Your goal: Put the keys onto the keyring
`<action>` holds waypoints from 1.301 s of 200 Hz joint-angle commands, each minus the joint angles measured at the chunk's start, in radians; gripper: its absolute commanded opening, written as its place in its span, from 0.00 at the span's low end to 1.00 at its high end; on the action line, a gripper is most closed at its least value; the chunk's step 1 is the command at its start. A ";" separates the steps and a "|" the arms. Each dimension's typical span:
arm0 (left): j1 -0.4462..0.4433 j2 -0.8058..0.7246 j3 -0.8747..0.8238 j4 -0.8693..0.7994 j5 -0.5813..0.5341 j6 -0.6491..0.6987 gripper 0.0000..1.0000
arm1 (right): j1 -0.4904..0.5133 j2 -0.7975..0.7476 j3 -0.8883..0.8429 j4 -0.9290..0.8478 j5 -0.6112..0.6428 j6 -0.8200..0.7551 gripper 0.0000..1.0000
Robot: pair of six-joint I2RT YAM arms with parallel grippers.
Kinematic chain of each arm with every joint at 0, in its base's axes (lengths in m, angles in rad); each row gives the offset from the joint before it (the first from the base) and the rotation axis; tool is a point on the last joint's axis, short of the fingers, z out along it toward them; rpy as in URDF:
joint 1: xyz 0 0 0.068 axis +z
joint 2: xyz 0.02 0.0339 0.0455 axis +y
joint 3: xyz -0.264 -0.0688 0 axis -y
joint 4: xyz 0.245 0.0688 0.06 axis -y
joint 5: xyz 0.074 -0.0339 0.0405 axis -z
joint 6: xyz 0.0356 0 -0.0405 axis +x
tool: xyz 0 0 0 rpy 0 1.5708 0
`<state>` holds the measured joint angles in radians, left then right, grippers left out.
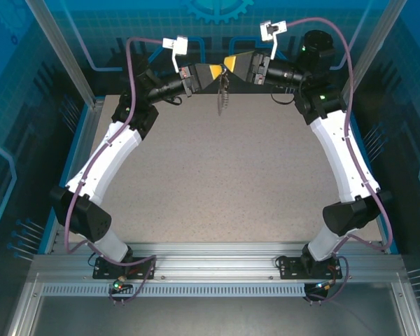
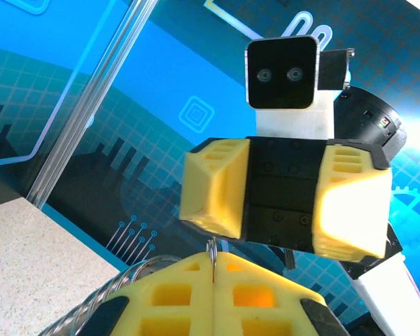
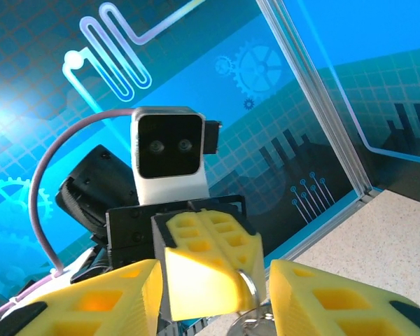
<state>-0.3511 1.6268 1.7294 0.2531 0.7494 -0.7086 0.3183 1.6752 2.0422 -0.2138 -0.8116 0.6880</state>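
Both grippers meet high over the far edge of the table. My left gripper [image 1: 218,72] [image 2: 213,262] is shut, and its yellow fingertips pinch a thin metal ring of the keyring [image 2: 212,249] [image 3: 253,285]. From the ring a dark bundle [image 1: 222,99] hangs down over the table, and I cannot make out the keys in it. My right gripper [image 1: 229,66] [image 3: 215,274] faces the left one and is open. One of its yellow fingers [image 3: 98,304] stands on each side of the left gripper's closed tips, and nothing is gripped between its pads.
The speckled table [image 1: 217,182] lies below the grippers. Blue enclosure walls and an aluminium post [image 2: 91,105] stand close behind them. The two arm bases are bolted to the metal rail [image 1: 217,262] at the near edge.
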 commanded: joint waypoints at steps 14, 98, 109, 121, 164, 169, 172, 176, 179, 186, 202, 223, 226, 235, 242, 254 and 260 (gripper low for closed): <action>-0.005 -0.045 -0.007 0.054 0.015 -0.006 0.00 | 0.016 0.006 0.001 -0.013 0.011 -0.022 0.43; -0.005 -0.041 -0.006 0.054 0.014 -0.004 0.00 | 0.019 -0.010 -0.069 0.004 0.011 -0.016 0.30; -0.005 -0.041 -0.005 0.055 0.014 -0.004 0.00 | 0.019 -0.011 -0.071 0.006 0.011 -0.014 0.26; -0.005 -0.039 -0.007 0.055 0.016 -0.006 0.00 | 0.022 -0.009 -0.071 0.009 0.011 -0.012 0.23; -0.004 -0.041 -0.013 0.059 0.021 -0.009 0.00 | 0.025 0.006 -0.049 0.014 0.004 -0.003 0.09; -0.005 -0.041 -0.014 0.060 0.021 -0.009 0.00 | 0.027 0.007 -0.046 0.014 0.003 -0.004 0.06; -0.005 -0.041 -0.014 0.060 0.020 -0.010 0.00 | 0.027 0.007 -0.044 0.013 0.003 -0.004 0.05; -0.005 -0.041 -0.015 0.059 0.021 -0.009 0.00 | 0.027 0.009 -0.044 0.013 0.002 -0.004 0.03; -0.005 -0.041 -0.014 0.060 0.020 -0.010 0.00 | 0.027 0.010 -0.042 0.012 0.001 -0.004 0.01; -0.005 -0.042 -0.015 0.057 0.021 -0.010 0.00 | 0.027 0.011 -0.039 0.009 -0.001 -0.006 0.00; -0.004 -0.042 -0.016 0.053 0.021 -0.007 0.00 | 0.027 0.014 -0.029 -0.010 0.000 -0.020 0.00; -0.003 -0.043 -0.013 0.040 0.018 0.000 0.00 | 0.022 0.020 -0.013 -0.045 -0.003 -0.045 0.00; -0.002 -0.042 -0.014 0.038 0.018 -0.001 0.00 | 0.020 0.019 -0.011 -0.047 -0.005 -0.047 0.00; 0.001 -0.041 -0.013 0.034 0.015 0.000 0.03 | 0.015 0.020 -0.010 -0.052 -0.009 -0.055 0.00; 0.002 -0.042 -0.012 0.032 0.016 -0.001 0.07 | 0.011 0.021 -0.006 -0.065 -0.012 -0.067 0.00; 0.008 -0.045 -0.010 0.027 0.015 0.000 0.15 | 0.001 0.021 0.006 -0.092 -0.019 -0.095 0.00; 0.012 -0.047 -0.009 0.023 0.016 0.001 0.20 | -0.005 0.021 0.013 -0.112 -0.020 -0.113 0.00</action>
<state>-0.3489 1.6222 1.7134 0.2588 0.7414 -0.7105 0.3271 1.6852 2.0075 -0.2588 -0.8219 0.6411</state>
